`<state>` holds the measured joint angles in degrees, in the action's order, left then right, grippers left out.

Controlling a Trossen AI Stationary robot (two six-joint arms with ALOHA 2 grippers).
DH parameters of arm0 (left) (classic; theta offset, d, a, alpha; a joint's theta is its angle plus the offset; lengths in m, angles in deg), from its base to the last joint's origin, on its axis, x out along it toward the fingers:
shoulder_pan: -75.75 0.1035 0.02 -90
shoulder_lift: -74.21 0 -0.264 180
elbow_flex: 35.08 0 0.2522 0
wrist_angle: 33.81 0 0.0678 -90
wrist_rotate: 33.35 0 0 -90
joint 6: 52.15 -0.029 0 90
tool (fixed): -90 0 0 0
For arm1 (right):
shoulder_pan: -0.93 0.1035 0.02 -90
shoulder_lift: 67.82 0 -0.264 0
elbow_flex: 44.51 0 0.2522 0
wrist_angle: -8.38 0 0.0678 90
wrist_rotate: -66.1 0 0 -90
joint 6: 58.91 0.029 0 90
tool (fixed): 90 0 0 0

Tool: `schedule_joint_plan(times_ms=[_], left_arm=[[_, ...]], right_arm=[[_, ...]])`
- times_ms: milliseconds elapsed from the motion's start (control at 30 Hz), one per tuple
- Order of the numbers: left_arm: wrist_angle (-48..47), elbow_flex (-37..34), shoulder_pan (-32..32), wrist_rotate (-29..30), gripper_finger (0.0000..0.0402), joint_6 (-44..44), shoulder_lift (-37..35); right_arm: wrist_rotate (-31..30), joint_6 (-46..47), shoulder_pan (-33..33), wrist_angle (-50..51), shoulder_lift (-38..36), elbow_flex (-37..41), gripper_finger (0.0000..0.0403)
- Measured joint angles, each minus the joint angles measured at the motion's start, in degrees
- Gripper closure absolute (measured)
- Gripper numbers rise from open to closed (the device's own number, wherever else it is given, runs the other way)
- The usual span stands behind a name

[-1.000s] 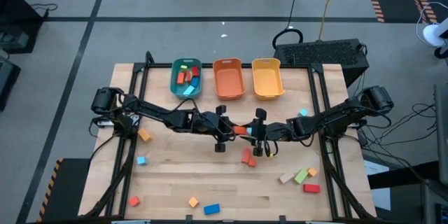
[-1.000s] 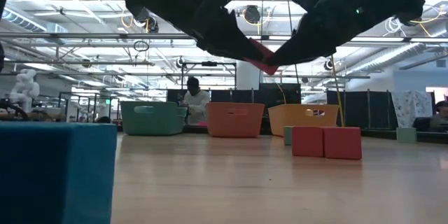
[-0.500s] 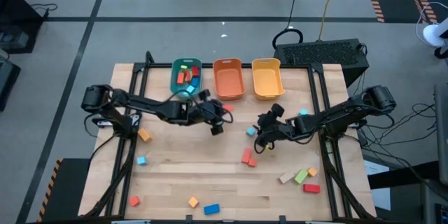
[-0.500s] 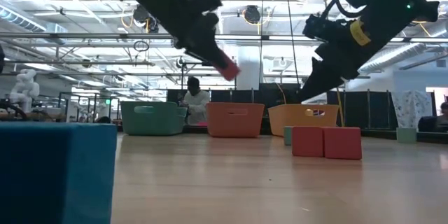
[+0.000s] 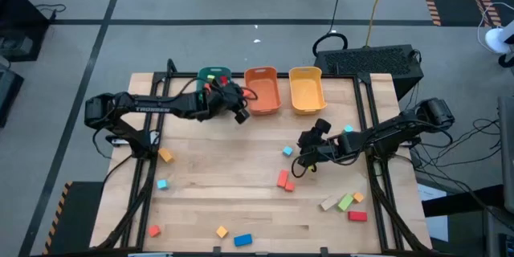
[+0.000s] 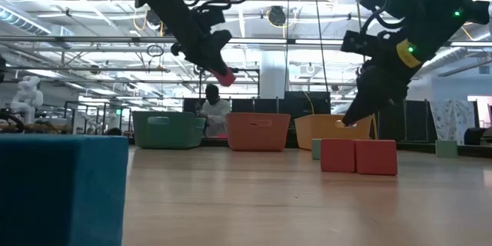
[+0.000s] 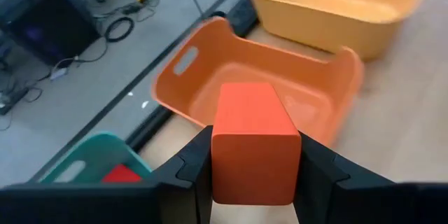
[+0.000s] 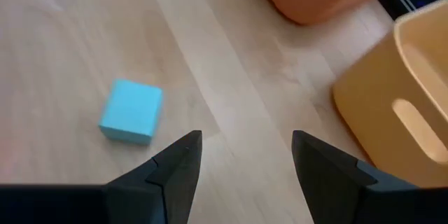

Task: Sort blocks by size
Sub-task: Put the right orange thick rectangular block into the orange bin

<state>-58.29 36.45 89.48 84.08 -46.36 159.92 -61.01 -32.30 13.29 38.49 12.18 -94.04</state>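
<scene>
Orange block [image 7: 255,140] clamped in left gripper [image 5: 234,106] jaws; right gripper [image 5: 303,154] jaws apart.

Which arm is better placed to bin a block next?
Left. Its gripper holds an orange block by the teal bin and orange bin; the right gripper is open and empty above the table.

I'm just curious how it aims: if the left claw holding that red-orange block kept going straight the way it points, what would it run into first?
Most likely the orange bin. The left gripper, shut on the red-orange block, points at that bin's open inside, with the yellow bin farther beyond. Depth is hard to judge, so it might clear the near rim.
</scene>
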Motion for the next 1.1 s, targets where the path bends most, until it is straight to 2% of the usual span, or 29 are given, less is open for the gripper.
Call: schedule_joint_plan(times_ms=[300, 667, 900, 1100], left_arm=[[0.7, 0.0, 4.1, -3.7, 0.0266, 1.4, 0.1], [10.1, 0.0, 6.3, -11.1, 0.0266, 1.4, 2.9], [16.5, 0.0, 6.2, -14.0, 0.0266, 1.5, 8.3], [17.5, 0.0, 3.5, -13.4, 0.0266, 5.5, 10.5]], right_arm=[[-1.4, 2.4, 0.0, 3.6, 0.0, 0.0, 0.0193], [-2.2, 0.8, -0.7, 3.2, 0.0, 0.0, 0.0193], [-1.7, 0.0, -0.7, 4.1, 0.0, 0.0, 0.0193], [-1.7, 1.5, -0.7, 7.2, 0.0, 0.0, 0.0193]])
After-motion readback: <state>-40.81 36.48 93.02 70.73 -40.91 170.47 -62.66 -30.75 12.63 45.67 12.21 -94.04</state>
